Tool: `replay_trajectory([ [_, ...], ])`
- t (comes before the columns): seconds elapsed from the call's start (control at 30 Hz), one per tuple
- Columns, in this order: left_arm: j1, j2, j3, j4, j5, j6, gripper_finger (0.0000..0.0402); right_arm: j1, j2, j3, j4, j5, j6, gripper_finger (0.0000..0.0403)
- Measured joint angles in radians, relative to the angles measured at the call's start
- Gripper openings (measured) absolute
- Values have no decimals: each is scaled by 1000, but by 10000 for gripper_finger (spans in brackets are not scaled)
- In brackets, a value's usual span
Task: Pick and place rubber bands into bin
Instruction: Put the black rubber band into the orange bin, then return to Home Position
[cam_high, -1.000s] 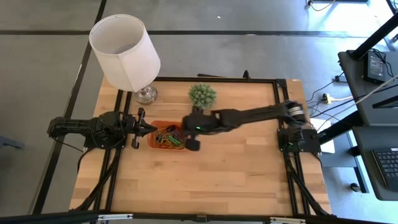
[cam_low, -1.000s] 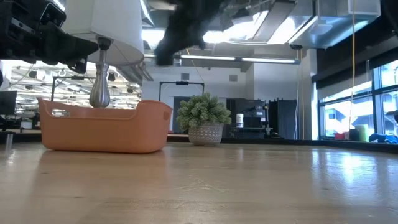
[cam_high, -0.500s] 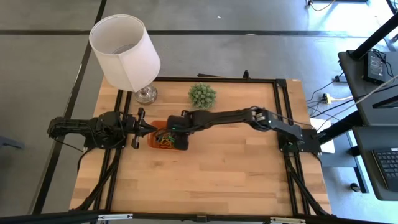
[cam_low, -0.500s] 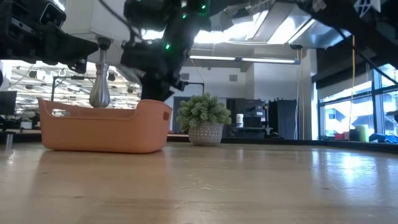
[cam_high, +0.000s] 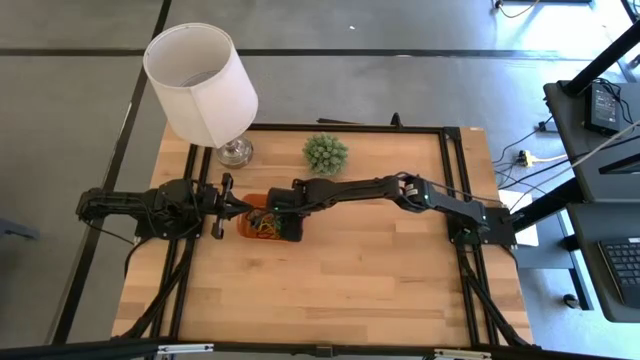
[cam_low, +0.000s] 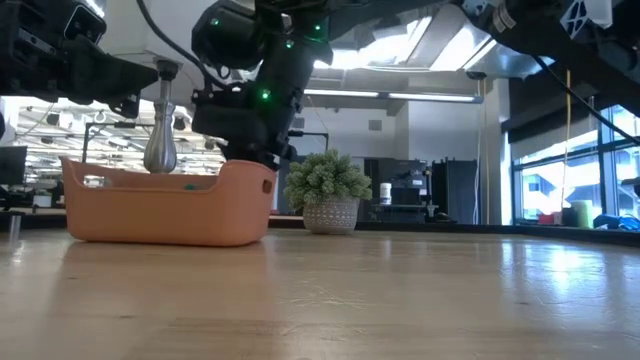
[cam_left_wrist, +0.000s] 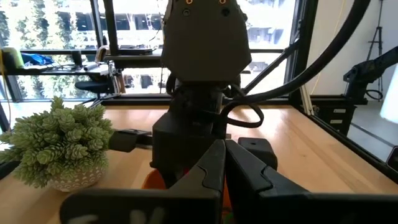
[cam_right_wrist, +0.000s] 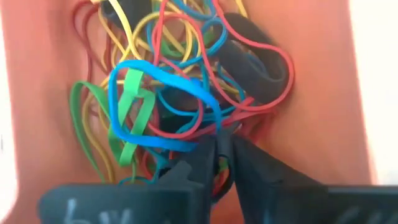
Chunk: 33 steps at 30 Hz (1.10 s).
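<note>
On the wooden table (cam_high: 330, 270), the biggest thing is the white lampshade (cam_high: 200, 82) of a lamp standing at the far left corner, its metal base (cam_low: 160, 145) showing behind the bin in the low view. Next comes the right arm (cam_high: 400, 188), stretched across the table from its mount on the right edge, with its wrist bent down over the bin. The left arm (cam_high: 140, 208) lies along the left edge, pointing inward toward the bin. The bin (cam_low: 165, 205) — a shallow orange tray with rounded corners — sits left of the table's middle, between the two arms and near a small potted plant (cam_high: 325, 153) that stands farther back. The left gripper (cam_high: 235, 207) is well above the bin's left end, its fingers (cam_left_wrist: 211, 168) pressed together on nothing. The right gripper (cam_right_wrist: 221, 152) hangs low inside the bin, right above the pile; its tips stand close together with only a narrow gap, and whether a band is caught between them cannot be told. The rubber bands (cam_right_wrist: 174, 93) lie tangled on the bin floor — blue, red, yellow, green and black loops heaped over one another.
</note>
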Motion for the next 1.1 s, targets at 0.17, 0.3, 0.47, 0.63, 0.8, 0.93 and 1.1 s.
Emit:
replay_trajectory([
  [0.17,0,0,0,0,0,0,6,0,-2,27,-4,0,34,102],
  [0.3,0,0,0,0,0,0,6,0,-2,81,-38,0,52,142],
  [0.47,0,0,0,0,0,0,8,0,-26,110,-81,0,49,175],
  [0.63,0,0,0,0,0,0,6,0,-44,110,-108,-1,52,185],
  [0.8,0,0,0,0,0,0,8,2,-44,110,-118,-1,69,185],
  [0.93,0,0,0,0,0,0,6,14,-59,109,-117,7,88,166],
  [1.1,0,0,0,0,0,0,8,50,-79,111,-89,35,23,86],
])
